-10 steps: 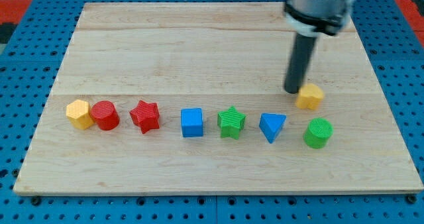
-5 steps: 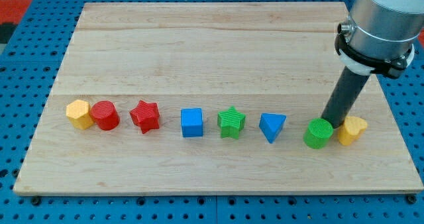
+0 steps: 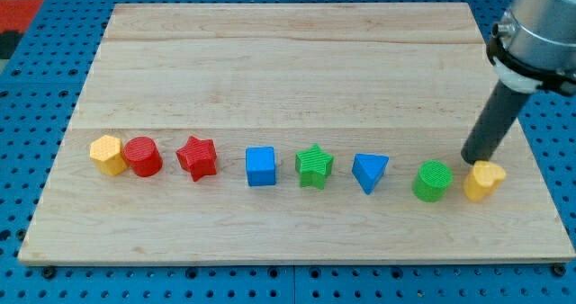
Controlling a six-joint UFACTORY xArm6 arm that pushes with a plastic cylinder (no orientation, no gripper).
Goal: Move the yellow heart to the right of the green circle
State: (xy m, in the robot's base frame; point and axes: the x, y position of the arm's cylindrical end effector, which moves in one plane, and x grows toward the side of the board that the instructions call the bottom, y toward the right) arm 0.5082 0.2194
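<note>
The yellow heart (image 3: 483,180) lies near the board's right edge, just to the right of the green circle (image 3: 433,181), with a small gap between them. My tip (image 3: 473,158) stands right behind the heart's upper left side, touching or almost touching it, and up and to the right of the green circle. The rod slants up to the view's top right.
A row of blocks runs leftward from the green circle: a blue triangle (image 3: 370,172), a green star (image 3: 314,166), a blue cube (image 3: 261,166), a red star (image 3: 197,157), a red cylinder (image 3: 143,156) and a yellow hexagon (image 3: 108,155). The wooden board (image 3: 270,61) ends close to the heart's right.
The yellow heart was pushed from above the green circle down and right, to the circle's right side. My tip moved with it to the right; the other blocks stayed put.
</note>
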